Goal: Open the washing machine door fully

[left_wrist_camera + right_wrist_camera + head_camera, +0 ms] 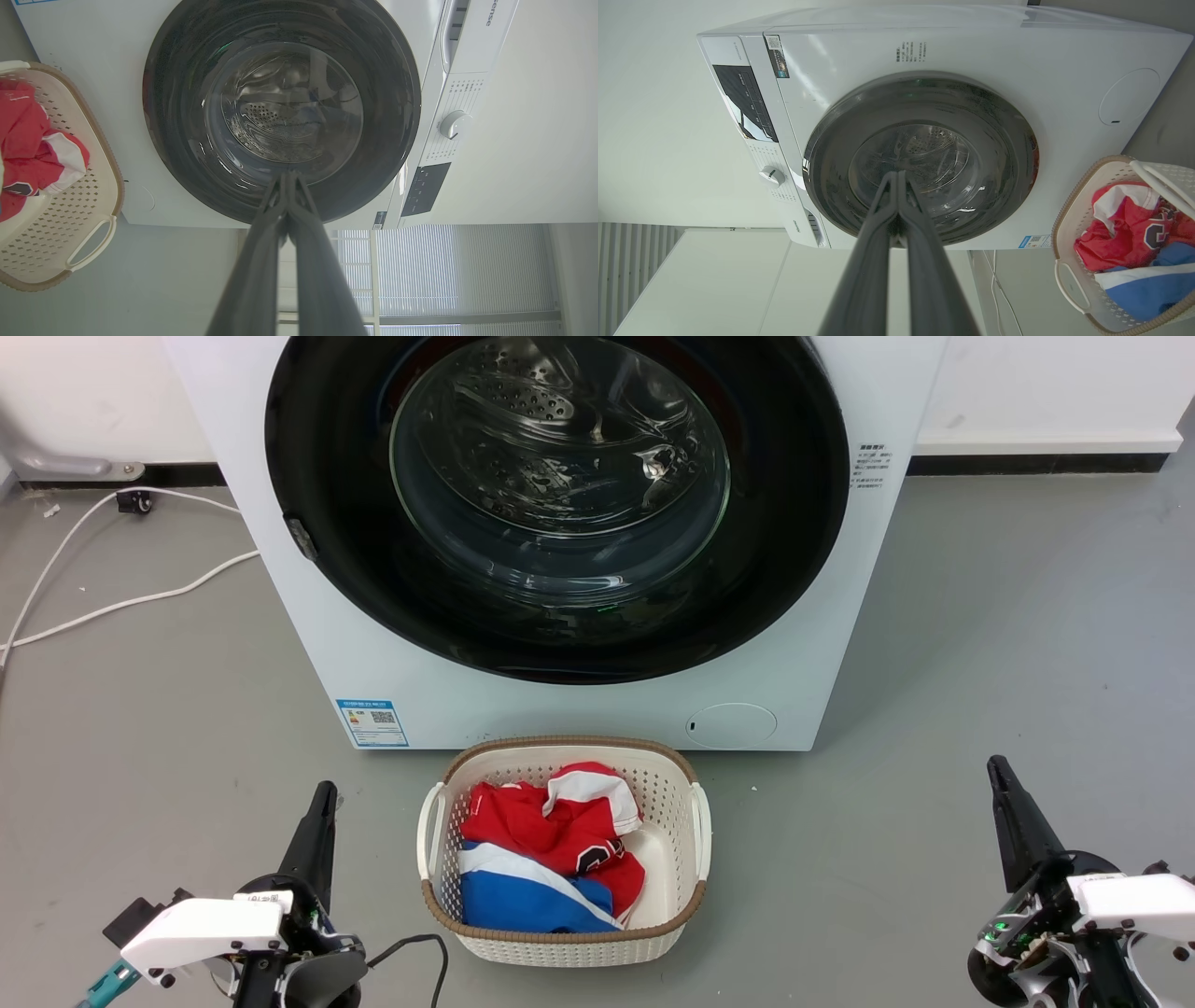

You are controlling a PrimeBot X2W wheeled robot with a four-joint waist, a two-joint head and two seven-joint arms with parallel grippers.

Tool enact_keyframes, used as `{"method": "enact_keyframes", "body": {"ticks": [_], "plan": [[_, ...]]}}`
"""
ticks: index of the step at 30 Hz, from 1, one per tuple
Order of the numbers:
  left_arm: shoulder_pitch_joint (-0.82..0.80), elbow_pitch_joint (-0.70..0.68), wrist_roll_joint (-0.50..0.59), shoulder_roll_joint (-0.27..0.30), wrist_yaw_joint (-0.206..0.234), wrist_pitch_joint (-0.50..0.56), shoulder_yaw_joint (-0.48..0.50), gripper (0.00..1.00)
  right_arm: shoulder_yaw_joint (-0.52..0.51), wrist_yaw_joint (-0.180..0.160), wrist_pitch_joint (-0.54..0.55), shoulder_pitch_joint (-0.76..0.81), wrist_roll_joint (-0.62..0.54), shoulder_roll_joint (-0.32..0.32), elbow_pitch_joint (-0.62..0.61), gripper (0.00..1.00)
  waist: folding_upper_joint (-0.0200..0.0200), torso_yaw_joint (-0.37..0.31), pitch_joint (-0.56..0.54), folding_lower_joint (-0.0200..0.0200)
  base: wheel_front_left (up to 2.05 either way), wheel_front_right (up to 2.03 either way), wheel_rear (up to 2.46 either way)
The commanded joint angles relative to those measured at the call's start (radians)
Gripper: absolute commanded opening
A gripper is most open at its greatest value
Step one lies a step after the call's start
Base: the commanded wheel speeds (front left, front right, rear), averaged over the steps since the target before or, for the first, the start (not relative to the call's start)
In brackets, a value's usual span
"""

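One left tool (325, 791), one right tool (996, 766), one washing machine door (558, 499), one basket (569, 744)

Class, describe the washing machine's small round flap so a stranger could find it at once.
Start at the white washing machine, its front mostly a round black door. Below the door, low on the right in the head view, is the round flap. Unlike the blue label sticker at lower left, it is plain white.
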Motion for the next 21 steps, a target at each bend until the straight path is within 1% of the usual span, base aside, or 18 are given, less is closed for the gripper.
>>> {"method": "enact_keyframes", "body": {"ticks": [1,21], "plan": [[-0.009,0.001,0.005,-0.002,-0.003,0.003,0.003,0.00,-0.001,0.003,0.002,-0.009,-0.007,0.004,0.001,0.00,0.0000,0.000,0.000,0.0000,0.00,0.00,0.00],[-0.009,0.001,0.006,-0.002,-0.003,0.003,0.003,0.00,-0.003,0.003,0.003,-0.010,-0.009,0.005,0.001,0.00,0.0000,0.000,0.000,0.0000,0.00,0.00,0.00]]}}
